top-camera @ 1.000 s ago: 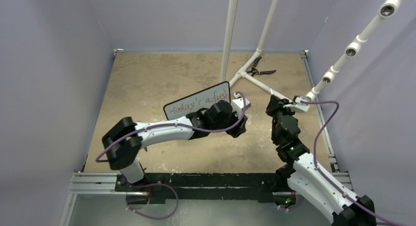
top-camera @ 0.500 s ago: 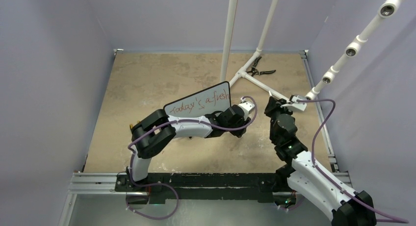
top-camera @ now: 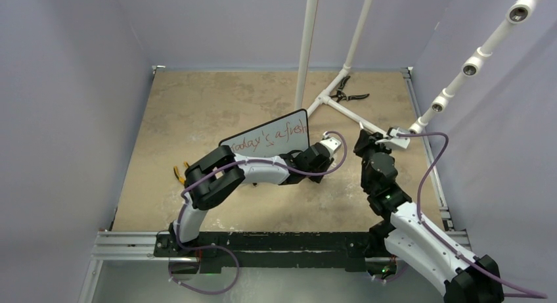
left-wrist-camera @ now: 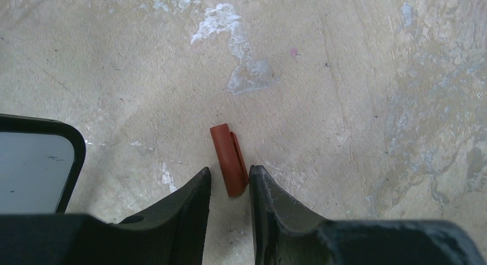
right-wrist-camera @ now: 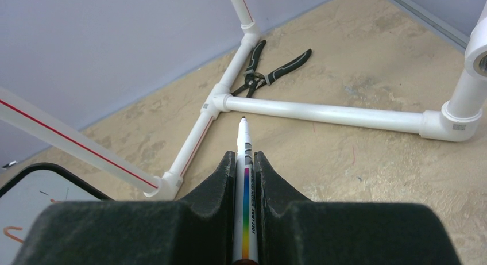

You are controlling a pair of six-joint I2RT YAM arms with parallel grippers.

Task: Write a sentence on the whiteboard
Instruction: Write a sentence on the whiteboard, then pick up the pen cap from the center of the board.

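Note:
The whiteboard (top-camera: 292, 142) stands tilted at the table's middle, its black-framed corner (left-wrist-camera: 34, 167) at the left in the left wrist view. The sentence (top-camera: 266, 137), in red cursive, shows as "Today's a fresh". Just right of the board my left gripper (top-camera: 315, 177) points down at the table. A red marker cap (left-wrist-camera: 227, 156) lies between its fingers (left-wrist-camera: 230, 172); the right finger touches the cap and the left one stands slightly off, so the gripper is open. My right gripper (right-wrist-camera: 245, 154) is shut on a white marker (right-wrist-camera: 243, 135) with a rainbow stripe, tip bare, held above the table (top-camera: 368, 144).
A white PVC pipe frame (top-camera: 341, 109) lies at the back right, seen also as pipes (right-wrist-camera: 321, 111) ahead of the marker. Black pliers (top-camera: 345, 93) rest beside its joint. A small yellow-orange object (top-camera: 177, 173) lies by the left arm's elbow.
The left arm has folded its elbow in toward the board, and its jaws have narrowed around the red cap. The right arm has hardly moved.

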